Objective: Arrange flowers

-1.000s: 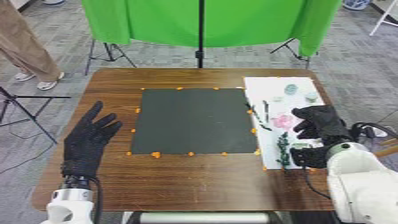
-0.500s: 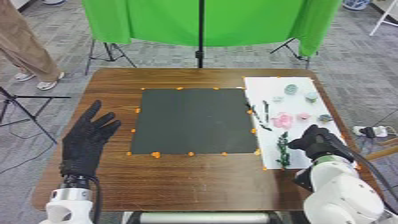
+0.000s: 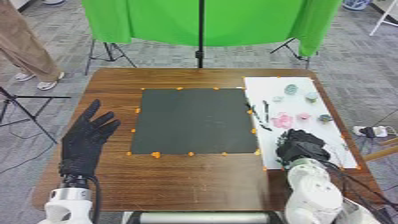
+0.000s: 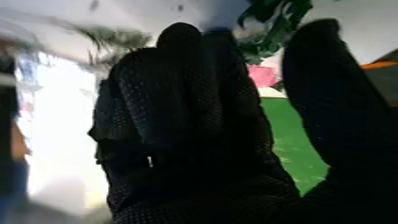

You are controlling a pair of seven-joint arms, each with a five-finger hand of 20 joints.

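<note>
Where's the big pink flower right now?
Head view: the big pink flower lies on the white sheet at right, just left of the small pink one, beyond the right hand.

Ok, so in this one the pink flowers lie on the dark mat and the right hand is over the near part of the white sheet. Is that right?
Not quite: the head view shows the pink flowers on the white sheet. The right hand is over the near part of that sheet, as you say.

Green cloth (image 3: 160, 22) beyond brown table (image 3: 195, 185); black tripod (image 3: 10, 98) left; white power strip (image 3: 374, 131) right, on gray carpet (image 3: 164, 56).
</note>
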